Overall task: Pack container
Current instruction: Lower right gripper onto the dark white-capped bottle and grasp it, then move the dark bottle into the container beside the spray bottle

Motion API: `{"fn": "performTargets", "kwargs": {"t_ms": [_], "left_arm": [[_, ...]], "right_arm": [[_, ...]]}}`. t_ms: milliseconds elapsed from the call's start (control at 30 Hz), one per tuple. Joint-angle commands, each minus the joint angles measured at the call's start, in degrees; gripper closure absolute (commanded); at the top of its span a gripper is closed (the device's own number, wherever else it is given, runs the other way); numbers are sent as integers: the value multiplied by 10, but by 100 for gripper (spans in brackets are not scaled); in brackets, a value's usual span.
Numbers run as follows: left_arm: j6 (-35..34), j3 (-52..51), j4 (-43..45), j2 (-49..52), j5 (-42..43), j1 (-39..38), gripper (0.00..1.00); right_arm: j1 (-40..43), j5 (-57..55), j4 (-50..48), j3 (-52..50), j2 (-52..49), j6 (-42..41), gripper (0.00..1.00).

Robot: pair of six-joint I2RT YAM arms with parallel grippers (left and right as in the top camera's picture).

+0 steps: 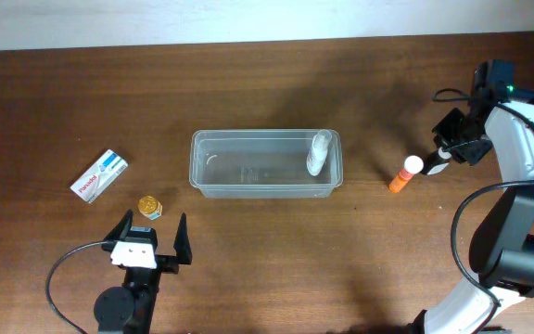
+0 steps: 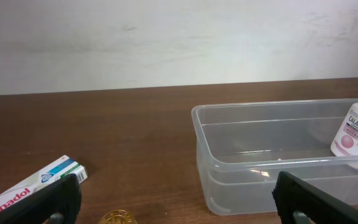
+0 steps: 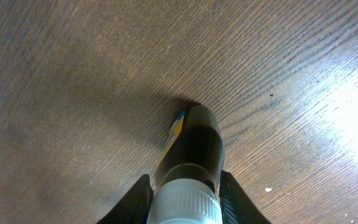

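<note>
The container (image 1: 248, 134) is a clear rectangular tub at the table's middle, with a white Calamol lotion bottle (image 1: 317, 153) leaning in its right end. My right gripper (image 1: 441, 156) is at the far right, shut on a dark bottle (image 3: 194, 140) with a white ribbed cap (image 3: 182, 202); the bottle's base rests on the wood. An orange tube (image 1: 403, 173) stands just left of it. My left gripper (image 1: 146, 243) stands open near the front edge, nothing between its fingers (image 2: 61, 199). The container's near corner (image 2: 229, 186) is ahead on the right.
A white Panadol box (image 1: 99, 175) lies at the left, also in the left wrist view (image 2: 33, 186). A small gold-lidded jar (image 1: 150, 206) stands just ahead of the left gripper. The right arm's cable (image 1: 462, 232) loops over the table's right side.
</note>
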State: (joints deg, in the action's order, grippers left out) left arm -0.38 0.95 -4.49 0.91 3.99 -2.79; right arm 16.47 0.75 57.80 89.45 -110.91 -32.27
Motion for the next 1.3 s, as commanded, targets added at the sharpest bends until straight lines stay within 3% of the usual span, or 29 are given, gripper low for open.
{"fn": "performTargets", "kwargs": {"t_ms": [0,367,733,1000,1267], "left_arm": [[6,-4,1,-3,-4,-2,1],[7,-4,1,-3,-4,-2,1],[7,-4,1,-3,-4,-2,1],[6,-4,1,-3,-4,-2,1],[7,-4,1,-3,-4,-2,0]], "right_arm": [[1,1,5,-4,-10,20,77],[1,-6,46,31,7,92,82],[-8,-16,195,234,11,182,82],[-106,-12,296,399,11,275,81],[-218,-12,347,419,11,289,81]]}}
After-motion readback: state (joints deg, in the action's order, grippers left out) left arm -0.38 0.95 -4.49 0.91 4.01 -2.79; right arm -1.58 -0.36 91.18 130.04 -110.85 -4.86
